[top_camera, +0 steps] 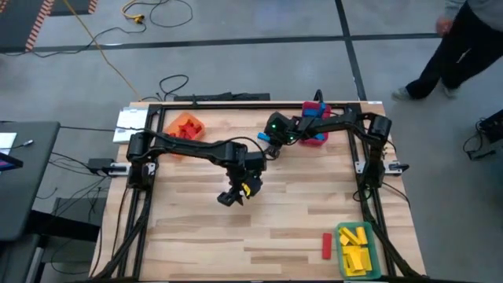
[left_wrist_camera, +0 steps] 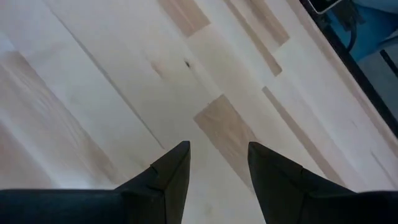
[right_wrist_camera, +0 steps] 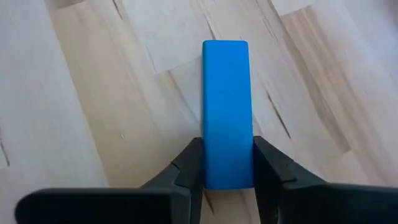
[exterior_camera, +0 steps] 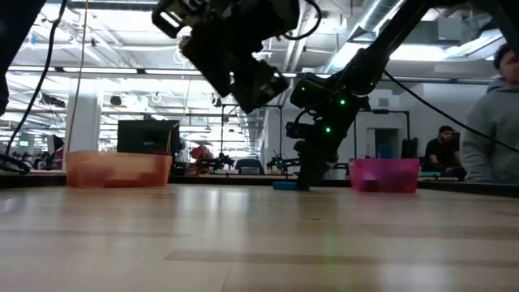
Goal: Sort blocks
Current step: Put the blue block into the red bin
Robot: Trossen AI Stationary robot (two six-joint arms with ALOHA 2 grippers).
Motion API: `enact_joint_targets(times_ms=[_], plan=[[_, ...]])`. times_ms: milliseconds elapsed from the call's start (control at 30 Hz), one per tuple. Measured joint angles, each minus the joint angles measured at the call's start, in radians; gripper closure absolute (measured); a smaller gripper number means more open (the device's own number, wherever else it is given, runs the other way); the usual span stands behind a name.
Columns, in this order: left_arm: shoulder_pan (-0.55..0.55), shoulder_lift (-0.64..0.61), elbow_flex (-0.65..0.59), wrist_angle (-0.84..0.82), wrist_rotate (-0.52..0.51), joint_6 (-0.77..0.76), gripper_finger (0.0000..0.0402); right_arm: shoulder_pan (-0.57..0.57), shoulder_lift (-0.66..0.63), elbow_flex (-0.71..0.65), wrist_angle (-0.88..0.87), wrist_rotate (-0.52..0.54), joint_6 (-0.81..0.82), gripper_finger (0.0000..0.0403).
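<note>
Right wrist view first: the right gripper has its jaws pressed against both long sides of a blue block that lies flat on the desk, gripping its near end while most of the bar juts forward past the fingertips. The hold is off-centre, so I judge the lift should go straight up and slowly, or the far end may sag or swing. Nothing else lies close around the block, so the rise looks unobstructed.

Left wrist view shows the left gripper with its jaws partly apart and nothing visible between them there, only bare wood below.

From above, the left gripper hangs over mid-desk with a yellow piece at it; that is not a block in its hold. Just beyond it the right gripper works beside the pink bin, which holds blue pieces, so the carry is short, though the bin wall must be cleared. The orange bin sits at the far left, well apart. At the near right corner stands the green bin with yellow blocks, a red block beside it.
</note>
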Motion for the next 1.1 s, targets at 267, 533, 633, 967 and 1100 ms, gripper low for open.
enact_joint_targets(times_ms=[267,533,633,967,1100], plan=[[0.0,0.001,-0.105,0.061,-0.004,-0.025,0.0246,0.044,-0.075,-0.006,-0.128,0.028,0.051,0.0295],[-0.008,0.001,-0.142,0.146,-0.004,0.022,0.0246,0.118,-0.174,-0.005,-0.333,0.138,0.128,0.0295],[-0.013,0.001,-0.143,0.193,-0.004,0.046,0.0246,0.142,-0.215,-0.005,-0.416,0.182,0.18,0.0295],[-0.022,0.001,-0.143,0.315,-0.003,0.092,0.0246,0.168,-0.406,-0.093,-0.593,0.294,0.338,0.0295],[-0.023,-0.001,-0.143,0.376,-0.003,0.09,0.0246,0.176,-0.494,-0.135,-0.624,0.304,0.393,0.0295]])
